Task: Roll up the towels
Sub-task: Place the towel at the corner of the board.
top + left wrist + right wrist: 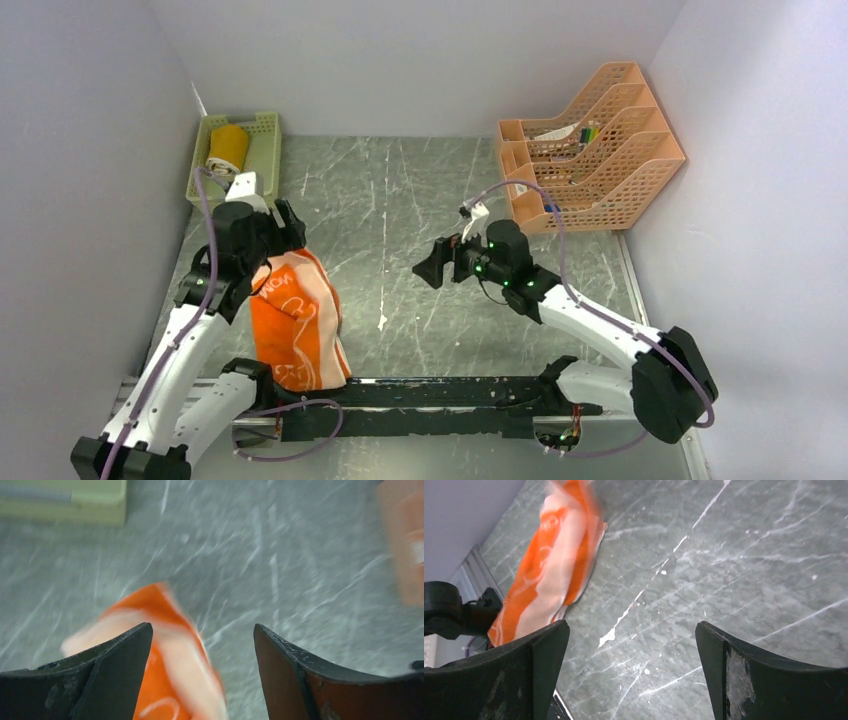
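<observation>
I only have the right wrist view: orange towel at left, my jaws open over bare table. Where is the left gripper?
Observer: The left gripper is open at the far end of the bright-orange printed cloth towel.
Operator: Any second towel?
Observer: A rolled mustard-yellow cloth towel lies in the green plastic mesh basket, far left.
Operator: And on the right?
Observer: A peach plastic file rack stands at the far right.

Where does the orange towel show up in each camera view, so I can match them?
Top external: orange towel at lower left, near the front edge.
Left wrist: bottom, left of centre, blurred.
Right wrist: upper left.
Shared landmark: the white-veined grey table, under the towel in all three.
</observation>
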{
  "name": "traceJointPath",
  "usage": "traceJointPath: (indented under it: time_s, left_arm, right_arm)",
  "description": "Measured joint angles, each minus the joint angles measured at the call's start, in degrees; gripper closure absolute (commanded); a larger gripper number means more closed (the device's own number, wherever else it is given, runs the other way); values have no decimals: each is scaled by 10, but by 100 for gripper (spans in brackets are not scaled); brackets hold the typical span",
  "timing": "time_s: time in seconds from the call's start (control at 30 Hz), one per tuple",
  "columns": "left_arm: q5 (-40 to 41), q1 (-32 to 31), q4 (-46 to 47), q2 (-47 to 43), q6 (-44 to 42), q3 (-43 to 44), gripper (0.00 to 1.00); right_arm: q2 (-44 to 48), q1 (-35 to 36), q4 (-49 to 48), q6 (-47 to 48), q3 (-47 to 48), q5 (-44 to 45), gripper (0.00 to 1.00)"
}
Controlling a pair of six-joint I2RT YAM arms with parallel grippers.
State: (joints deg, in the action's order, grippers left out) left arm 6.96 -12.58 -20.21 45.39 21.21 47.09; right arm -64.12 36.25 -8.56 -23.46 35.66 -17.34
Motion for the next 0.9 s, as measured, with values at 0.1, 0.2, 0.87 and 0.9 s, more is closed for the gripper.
traceJointPath:
  time_s: [0.1,0.2,0.87,0.9]
  left_arm:
    - [28,3,-58,19,0,-19,12]
    - [35,28,-68,30,-14,-12,12]
    - [-328,230,-19,363,-116,28,36]
    - [-334,230,-18,376,-120,31,37]
  right_arm:
    - [-27,34,-20,6,-16,19,0]
    - [-69,137,-15,44,-2,62,9]
    - [-408,299,-119,65,173,-43,28]
    - [-420,300,-122,61,183,-59,28]
